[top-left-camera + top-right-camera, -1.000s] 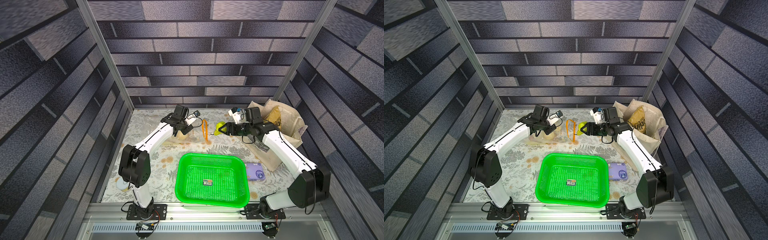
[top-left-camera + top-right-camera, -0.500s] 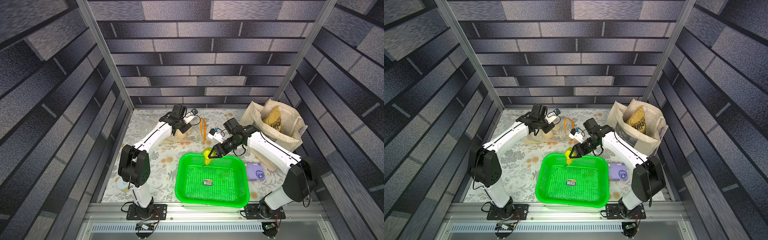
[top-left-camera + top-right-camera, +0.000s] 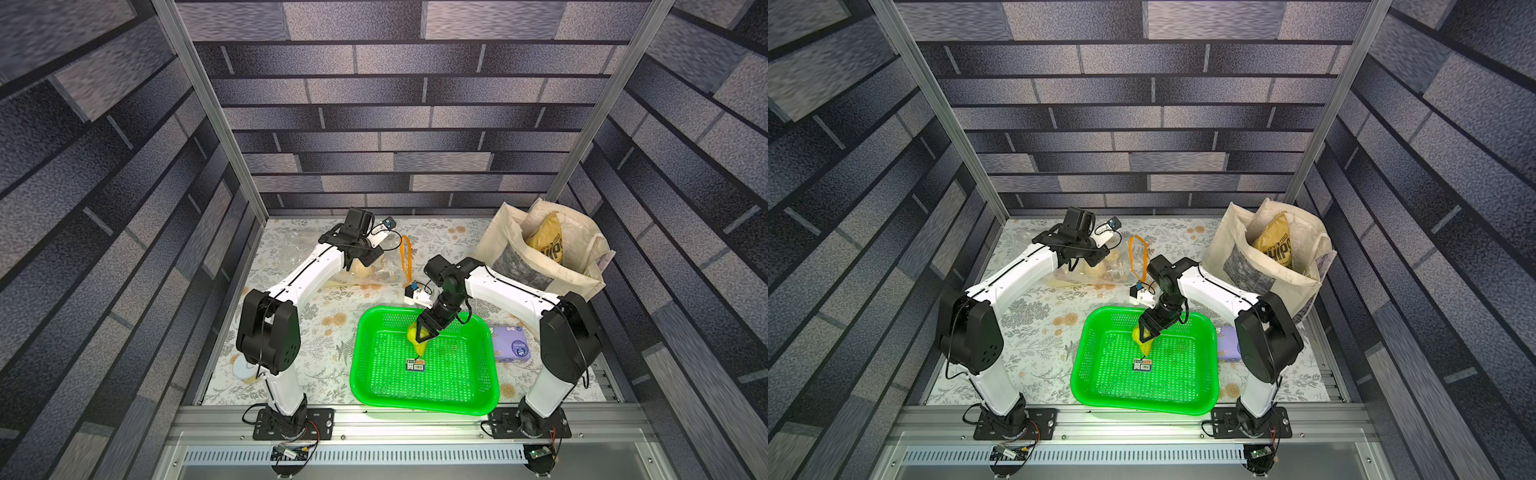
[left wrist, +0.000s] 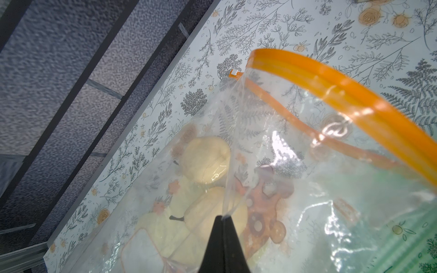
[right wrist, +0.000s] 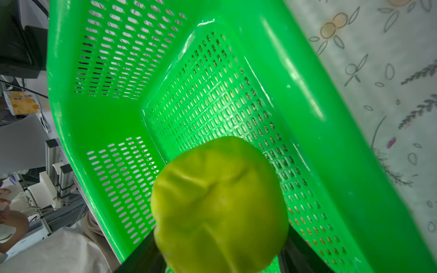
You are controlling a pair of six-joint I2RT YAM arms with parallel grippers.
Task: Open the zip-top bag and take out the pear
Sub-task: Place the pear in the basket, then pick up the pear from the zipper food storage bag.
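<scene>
My right gripper [image 3: 424, 331] clasps the pear [image 5: 220, 208], a second ago at the mouth of the zip-top bag [image 4: 307, 165], now low inside the green basket [image 3: 424, 403]: it is out, only release remains, I judge. At the basket's eleven o'clock, my left gripper [image 4: 223, 218] pinches that bag's clear film

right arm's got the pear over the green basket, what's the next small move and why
Probably lower the right gripper slightly and open it: the pear sits between its fingers, over the floor of the green basket and clear of the zip-top bag, so a short drop should land it inside.
</scene>
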